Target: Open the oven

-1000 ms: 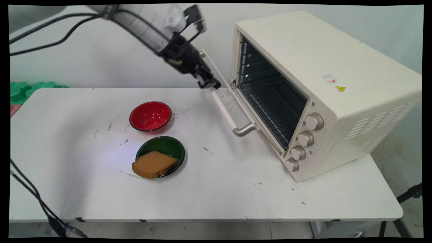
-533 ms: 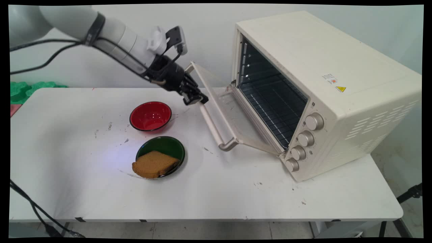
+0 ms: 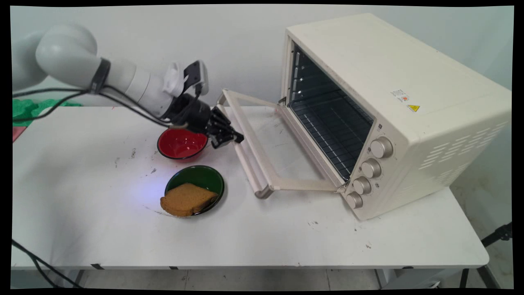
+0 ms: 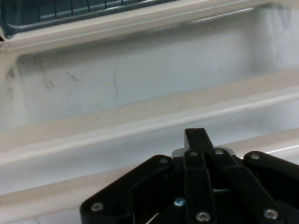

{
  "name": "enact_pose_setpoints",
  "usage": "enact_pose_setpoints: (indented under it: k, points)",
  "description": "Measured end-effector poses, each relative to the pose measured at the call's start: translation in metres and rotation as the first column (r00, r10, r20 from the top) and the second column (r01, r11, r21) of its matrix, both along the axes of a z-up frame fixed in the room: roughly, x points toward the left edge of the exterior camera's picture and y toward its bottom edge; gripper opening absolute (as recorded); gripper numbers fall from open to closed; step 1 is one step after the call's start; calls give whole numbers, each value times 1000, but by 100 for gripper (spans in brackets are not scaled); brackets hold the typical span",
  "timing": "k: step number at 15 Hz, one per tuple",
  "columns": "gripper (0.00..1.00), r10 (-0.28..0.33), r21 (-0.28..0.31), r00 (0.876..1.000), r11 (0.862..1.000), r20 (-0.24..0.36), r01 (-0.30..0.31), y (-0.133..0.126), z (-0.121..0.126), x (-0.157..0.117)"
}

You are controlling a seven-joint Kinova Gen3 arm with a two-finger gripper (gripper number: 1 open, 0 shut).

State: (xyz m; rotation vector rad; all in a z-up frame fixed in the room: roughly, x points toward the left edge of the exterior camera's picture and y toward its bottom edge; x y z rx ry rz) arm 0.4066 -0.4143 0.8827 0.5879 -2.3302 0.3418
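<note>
A cream toaster oven [image 3: 389,82] stands on the right of the white table [image 3: 286,237], its glass door [image 3: 278,139] swung partway down. My gripper [image 3: 235,138] is shut, its tips pressed against the middle of the door's handle bar [image 3: 245,159], just right of a red bowl [image 3: 182,141]. In the hand view the closed fingers [image 4: 196,135] lie over the cream handle bar [image 4: 117,135], with the door glass [image 4: 140,79] and the oven's wire rack [image 4: 70,9] beyond. A green bowl [image 3: 200,178] with a slice of brown bread [image 3: 186,199] sits in front of the red bowl.
The oven's four knobs [image 3: 370,168] face the near side. Green foam [image 3: 24,106] lies past the table's far left corner. Black cables hang from the arm at the left.
The gripper has moved down and to the left with the handle, and the oven door has swung further down.
</note>
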Motion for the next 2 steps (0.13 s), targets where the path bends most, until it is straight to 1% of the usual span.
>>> enact_pose_setpoints:
  k: [2]
  points:
    - [0, -4, -10, 1000, 1000, -16, 4, 7, -11, 8]
